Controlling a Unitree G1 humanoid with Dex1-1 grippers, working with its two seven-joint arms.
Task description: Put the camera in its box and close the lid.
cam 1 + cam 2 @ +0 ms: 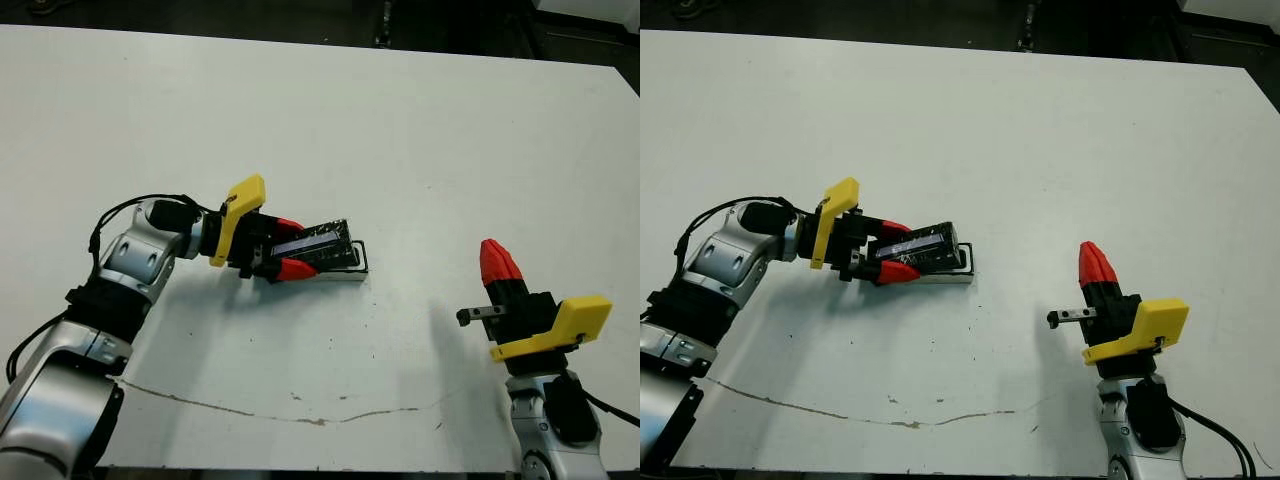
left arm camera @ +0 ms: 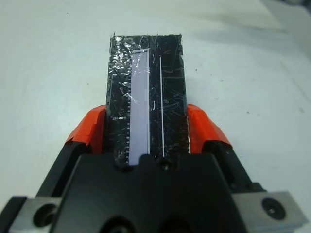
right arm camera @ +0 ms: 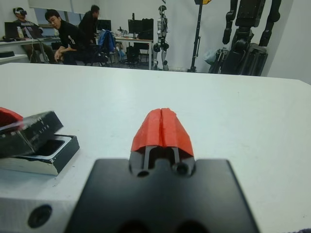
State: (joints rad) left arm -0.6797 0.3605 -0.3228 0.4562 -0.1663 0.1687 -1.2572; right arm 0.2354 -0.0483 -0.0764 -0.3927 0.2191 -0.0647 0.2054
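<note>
Nearest the robot's body, the right gripper (image 1: 497, 262) stands idle with its two red fingers pressed together on nothing, well apart from the work and off to the side of it. Farther out, the left gripper (image 1: 284, 246) has its fingers (image 2: 203, 130) pinched on the long edges of the lid (image 2: 146, 104), the glossy black cover running straight out ahead of the fingertips with its pale stripe showing. Under the lid's far half lies the box (image 3: 52, 154), its dark rim peeking past the far end; the right wrist view shows the lid tilted above it, raised at the far end, with a gap over the white inside. The camera cannot be seen, so it is probably already inside the box, though that is a judgement. The risk from here is a skewed close: letting go while the lid is tilted or offset could leave it perched on the rim, and pressing down unevenly could shove the light box across the table (image 1: 420, 140)
</note>
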